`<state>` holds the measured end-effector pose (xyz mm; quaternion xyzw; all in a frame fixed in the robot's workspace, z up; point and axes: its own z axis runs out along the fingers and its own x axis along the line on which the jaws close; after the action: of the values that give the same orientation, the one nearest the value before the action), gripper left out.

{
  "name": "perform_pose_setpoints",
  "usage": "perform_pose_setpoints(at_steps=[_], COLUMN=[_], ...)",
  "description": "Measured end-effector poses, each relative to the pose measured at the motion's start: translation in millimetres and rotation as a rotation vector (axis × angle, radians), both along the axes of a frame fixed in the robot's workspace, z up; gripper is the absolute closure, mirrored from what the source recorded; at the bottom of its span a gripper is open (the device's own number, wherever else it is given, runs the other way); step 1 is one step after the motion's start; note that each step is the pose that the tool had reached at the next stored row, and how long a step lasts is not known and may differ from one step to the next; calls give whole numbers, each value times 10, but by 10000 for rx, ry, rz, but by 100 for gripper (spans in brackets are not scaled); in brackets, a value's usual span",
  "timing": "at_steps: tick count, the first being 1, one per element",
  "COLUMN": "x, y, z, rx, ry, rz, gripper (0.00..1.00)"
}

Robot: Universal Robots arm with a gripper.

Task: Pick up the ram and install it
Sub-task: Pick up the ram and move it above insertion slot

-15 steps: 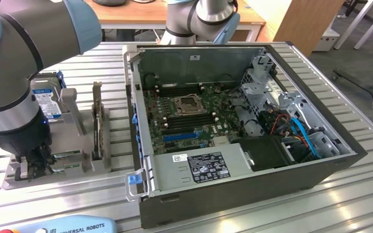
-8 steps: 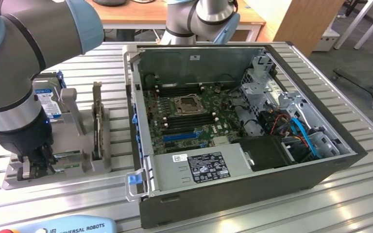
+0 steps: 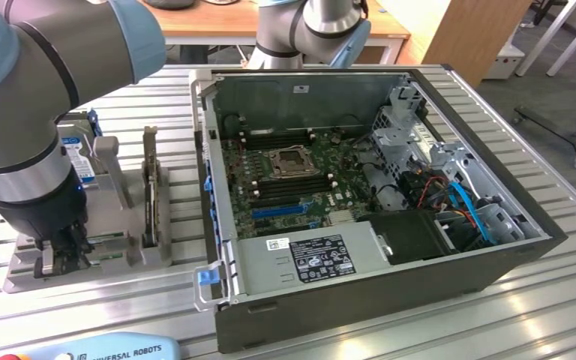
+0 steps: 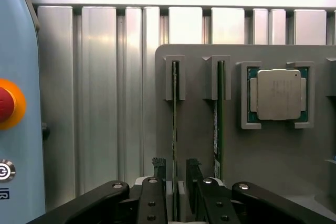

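Ribbed silver aluminium in long grooved slats makes the table (image 3: 528,315) under everything. At the exterior view's left, a pale blue plastic pendant (image 4: 21,77) with a round red button (image 4: 4,103) lies on the slats. It sits apart from a matt grey tray (image 3: 28,283), with bare metal between them.

My gripper (image 4: 176,167) hangs low over that tray. Its two black metal fingers (image 4: 159,166) are spread, leaving a sliver of air on each side of what stands between them; I am holding nothing.

Between them is the ram (image 4: 175,114), a thin green board seen edge-on. It stands on its long edge in a narrow slot of the tray. Its long axis runs straight away from my wrist to a small grey bracket that caps its far end.

Just beside it, and parallel, a second green stick (image 4: 218,119) stands in its own slot, with a white label low on its side. Beyond that, a square silver processor (image 4: 279,94) lies flat in a recess.

Toward the exterior view's right, a dark expansion card (image 3: 150,196) stands upright in the tray. Then comes the open black computer case (image 3: 368,300). Its green motherboard (image 3: 243,176) faces up, and long dark slots flank the square socket (image 3: 293,161).
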<state>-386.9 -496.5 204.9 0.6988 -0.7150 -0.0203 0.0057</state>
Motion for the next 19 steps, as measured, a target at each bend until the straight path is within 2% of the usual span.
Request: perform_pose_setpoints(at_steps=[19], x=[12], y=[0], z=[-52], rx=[1], ry=[-1], rz=[2], gripper=[71])
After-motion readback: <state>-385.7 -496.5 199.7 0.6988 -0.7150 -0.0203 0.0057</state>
